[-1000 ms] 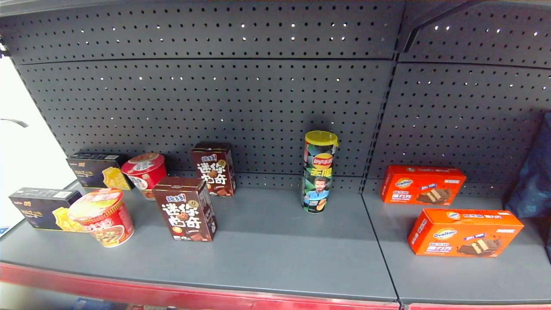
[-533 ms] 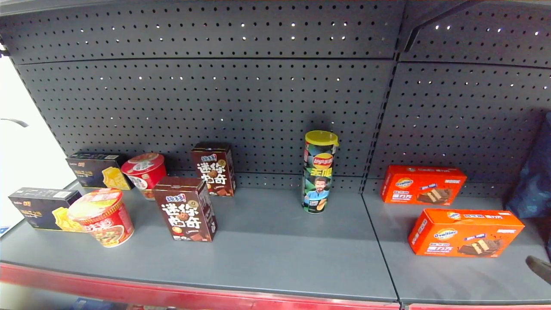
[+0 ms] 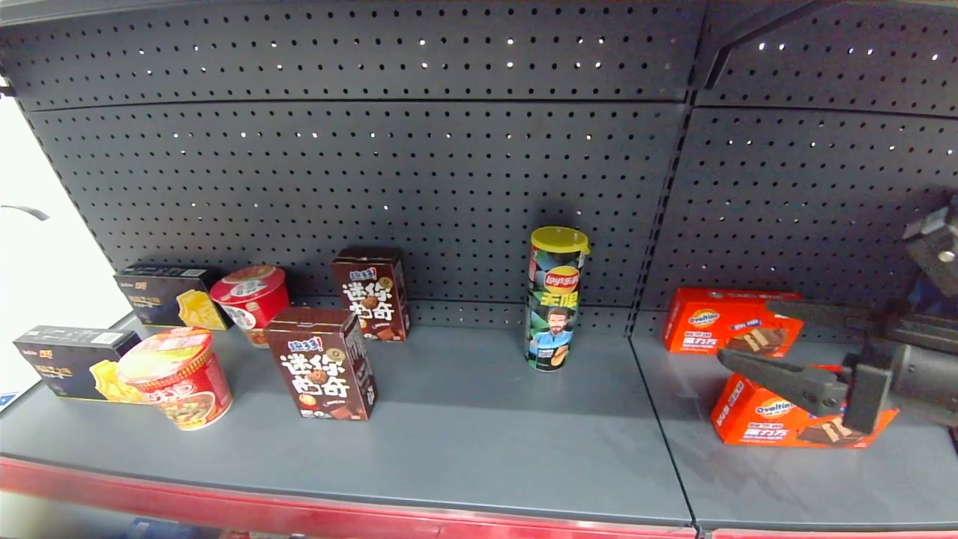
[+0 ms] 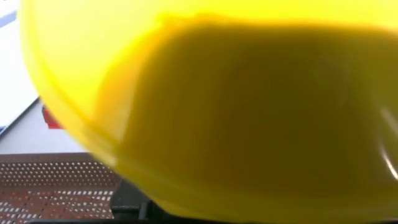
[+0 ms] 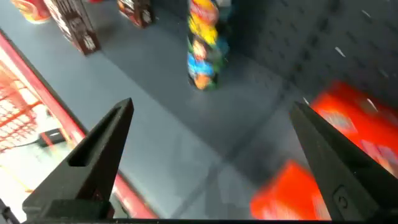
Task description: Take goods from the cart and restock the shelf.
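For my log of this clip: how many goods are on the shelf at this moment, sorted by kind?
Black boxes: 2
Red cups: 2
Brown boxes: 2
Tall can with yellow lid: 1
Orange boxes: 2
Total: 9

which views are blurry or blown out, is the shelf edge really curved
Head view: crisp, but the red shelf edge and pegboard bow, likely lens distortion; the white patch at left is blown out. Right wrist view: chip can and orange boxes smeared, right gripper crisp. Left wrist view: yellow object too close to focus.
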Robot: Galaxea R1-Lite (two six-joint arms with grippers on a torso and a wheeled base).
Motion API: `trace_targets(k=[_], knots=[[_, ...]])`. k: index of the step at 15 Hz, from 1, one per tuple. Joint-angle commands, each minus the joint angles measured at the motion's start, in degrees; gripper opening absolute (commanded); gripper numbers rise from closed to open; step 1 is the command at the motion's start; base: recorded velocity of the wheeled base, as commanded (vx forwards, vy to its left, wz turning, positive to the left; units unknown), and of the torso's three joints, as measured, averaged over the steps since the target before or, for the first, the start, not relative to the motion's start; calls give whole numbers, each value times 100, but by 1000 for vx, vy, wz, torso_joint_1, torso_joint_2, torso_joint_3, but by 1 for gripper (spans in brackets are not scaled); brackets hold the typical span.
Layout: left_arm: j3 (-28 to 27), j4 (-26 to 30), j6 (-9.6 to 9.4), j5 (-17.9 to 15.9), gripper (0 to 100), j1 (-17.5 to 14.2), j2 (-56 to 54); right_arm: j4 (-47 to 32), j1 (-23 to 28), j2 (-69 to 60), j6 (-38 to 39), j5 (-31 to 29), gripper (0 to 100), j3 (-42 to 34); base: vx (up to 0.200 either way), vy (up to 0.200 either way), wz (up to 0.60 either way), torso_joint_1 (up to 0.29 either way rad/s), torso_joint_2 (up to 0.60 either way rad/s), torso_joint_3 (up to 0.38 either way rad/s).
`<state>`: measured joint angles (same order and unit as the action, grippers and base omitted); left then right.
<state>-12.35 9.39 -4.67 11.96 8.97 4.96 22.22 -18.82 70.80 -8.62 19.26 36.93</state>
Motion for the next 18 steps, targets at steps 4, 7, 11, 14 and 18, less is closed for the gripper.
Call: trace_targets(k=[4,7,11,14,18], knots=[[-198,19,10,-475,0,17,22,186,-210,2087,-369,491,100,1335,0,0,0,0,0,0],[-145,28,1,-537,0,26,22,195,-201,2728,-474,869,100,1774,0,0,0,0,0,0],[-286,28,19,-528,0,439,31,203,-218,3194,-474,1027,100,2099,0,0,0,0,0,0],[-787,46,19,-502,0,641,365,370,-227,3581,-474,1018,100,2249,0,0,0,0,0,0],[-901,46,133,-502,0,641,532,564,-254,4117,-474,1018,100,2592,0,0,0,0,0,0]])
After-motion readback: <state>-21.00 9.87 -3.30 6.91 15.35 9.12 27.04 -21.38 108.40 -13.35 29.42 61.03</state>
